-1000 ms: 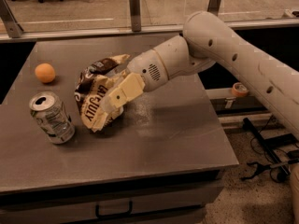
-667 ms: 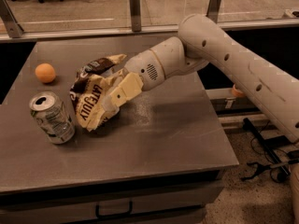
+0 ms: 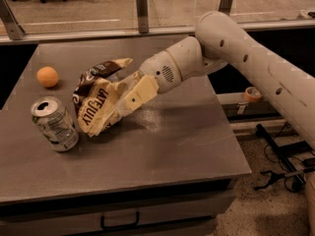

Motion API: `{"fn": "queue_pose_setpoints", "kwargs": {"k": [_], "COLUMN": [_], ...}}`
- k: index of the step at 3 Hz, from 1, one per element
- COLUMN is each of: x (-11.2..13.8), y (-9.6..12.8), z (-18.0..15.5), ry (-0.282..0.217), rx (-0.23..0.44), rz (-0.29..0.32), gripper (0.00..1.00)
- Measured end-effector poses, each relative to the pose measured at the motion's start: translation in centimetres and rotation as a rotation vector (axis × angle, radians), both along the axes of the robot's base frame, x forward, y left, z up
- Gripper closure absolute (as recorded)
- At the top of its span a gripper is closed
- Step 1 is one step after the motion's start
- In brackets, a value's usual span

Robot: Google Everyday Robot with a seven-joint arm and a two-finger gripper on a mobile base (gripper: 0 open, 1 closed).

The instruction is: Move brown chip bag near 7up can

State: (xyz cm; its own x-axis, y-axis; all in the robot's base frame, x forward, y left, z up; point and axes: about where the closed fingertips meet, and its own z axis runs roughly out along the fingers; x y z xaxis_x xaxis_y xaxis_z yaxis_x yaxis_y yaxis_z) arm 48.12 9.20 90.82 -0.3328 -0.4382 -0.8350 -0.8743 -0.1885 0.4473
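The brown chip bag [image 3: 96,102] is a wrinkly cream and dark brown foil bag with large brown lettering, on the grey table left of centre. My gripper [image 3: 118,102] is open against the brown chip bag, touching its right side, with the white arm reaching in from the upper right. The 7up can [image 3: 54,124] is silvery-green with white print and an open top. It stands tilted just left of the bag, a small gap apart.
An orange ball [image 3: 47,76] lies on the table [image 3: 172,146] behind the can. A glass rail runs along the table's far edge. A roll of tape [image 3: 252,94] sits on a shelf at the right. Cables lie on the floor at right.
My gripper has pushed the chip bag a little to the left, closer to the can. The can and the ball have not moved.
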Motion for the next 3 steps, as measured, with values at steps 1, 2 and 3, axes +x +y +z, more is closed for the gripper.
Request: {"fn": "queue_pose_setpoints", "kwargs": {"k": [1, 2, 3], "x": [1.0, 1.7, 1.6], "y": [-4.5, -10.6, -10.6], "z": [-0.4, 0.3, 0.5], "ry": [-0.042, -0.115, -0.131], "rx": [-0.14, -0.305, -0.32], "rz": [-0.157, -0.35, -0.351], "gripper": [0.0, 0.0, 0.0]}}
